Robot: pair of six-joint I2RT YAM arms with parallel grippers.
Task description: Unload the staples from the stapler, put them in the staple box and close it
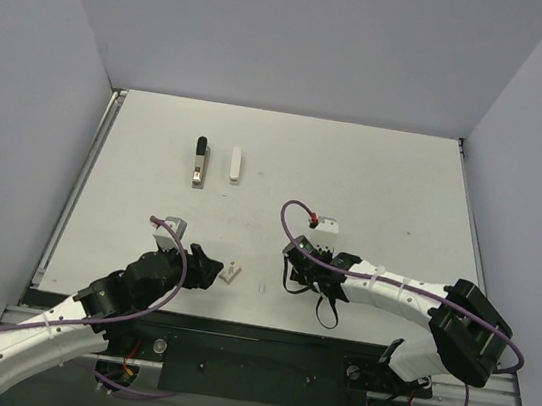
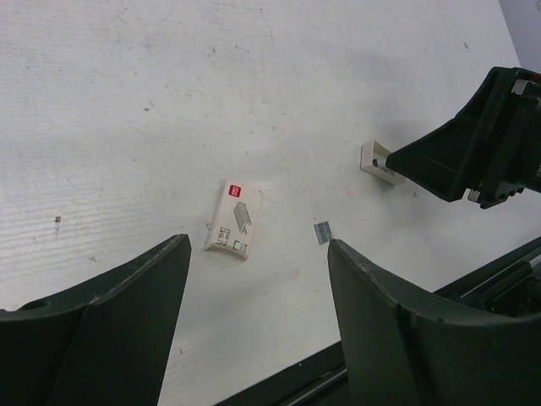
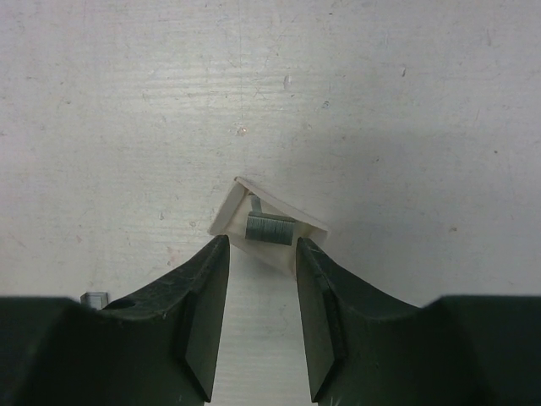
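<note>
The black and metal stapler (image 1: 199,161) lies at the back left of the table, far from both arms. A short strip of staples (image 3: 270,228) rests in a small white open tray (image 3: 237,207), just past the fingertips of my right gripper (image 3: 259,244), which is open with nothing between the jaws. In the left wrist view that tray (image 2: 378,162) sits at the tip of the right gripper (image 2: 397,161). A tiny loose staple strip (image 2: 322,232) lies on the table. My left gripper (image 2: 258,245) is wide open and empty, well above the table.
A white staple box with a red label (image 2: 234,218) lies ahead of the left gripper, and in the top view the box (image 1: 231,273) is near the front edge. A white oblong piece (image 1: 236,165) lies right of the stapler. Grey walls surround the table.
</note>
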